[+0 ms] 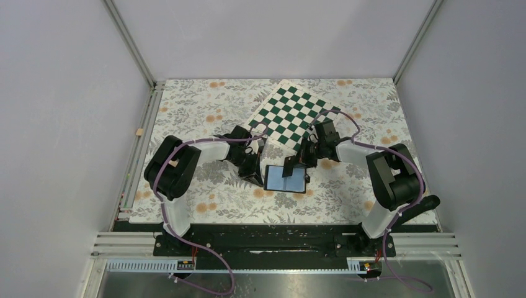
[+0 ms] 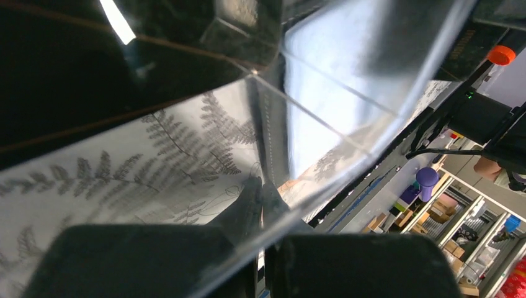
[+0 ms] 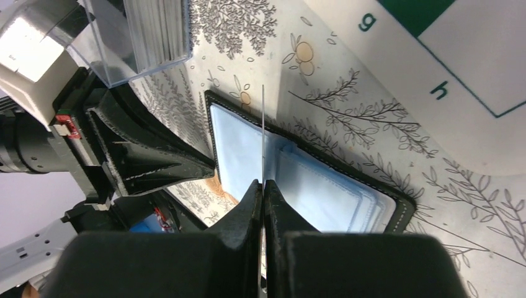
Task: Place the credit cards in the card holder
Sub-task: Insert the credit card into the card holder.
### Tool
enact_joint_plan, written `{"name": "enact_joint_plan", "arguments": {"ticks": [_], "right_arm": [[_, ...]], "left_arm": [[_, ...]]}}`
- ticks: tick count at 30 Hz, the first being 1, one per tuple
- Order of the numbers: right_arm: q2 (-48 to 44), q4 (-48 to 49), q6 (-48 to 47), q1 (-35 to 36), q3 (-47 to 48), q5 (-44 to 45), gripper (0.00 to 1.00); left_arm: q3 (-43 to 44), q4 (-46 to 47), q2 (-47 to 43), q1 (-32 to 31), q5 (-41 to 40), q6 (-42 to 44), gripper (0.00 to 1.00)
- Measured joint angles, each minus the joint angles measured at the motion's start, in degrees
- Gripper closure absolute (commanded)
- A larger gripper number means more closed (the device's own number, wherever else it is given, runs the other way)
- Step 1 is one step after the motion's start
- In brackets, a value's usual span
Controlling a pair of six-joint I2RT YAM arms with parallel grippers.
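Right wrist: right pincer pinches credit card edge-on above open card holder; left pincer clamps its left edge.

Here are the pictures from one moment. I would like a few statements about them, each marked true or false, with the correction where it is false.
1. The wallet lies open. True.
2. The right pincer is empty. False: it is shut on a thin card, held on edge above the wallet.
3. The checkered board lies under the wallet. False: it lies farther back, apart from the wallet.
4. The clear box holds a stack of cards. True.
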Motion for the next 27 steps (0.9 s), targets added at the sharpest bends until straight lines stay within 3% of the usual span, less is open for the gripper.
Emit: {"name": "enact_joint_plan", "arguments": {"ticks": [14, 27], "right_arm": [[0.0, -0.2, -0.8, 0.0, -0.9, 1.7, 1.0], [1.7, 4.6, 2.8, 0.4, -3.3, -4.6, 1.0]], "left_arm": [[0.0, 0.1, 0.5, 0.0, 1.2, -0.7, 1.0], [0.0, 0.2, 0.9, 0.0, 2.0, -0.9, 1.0]]}}
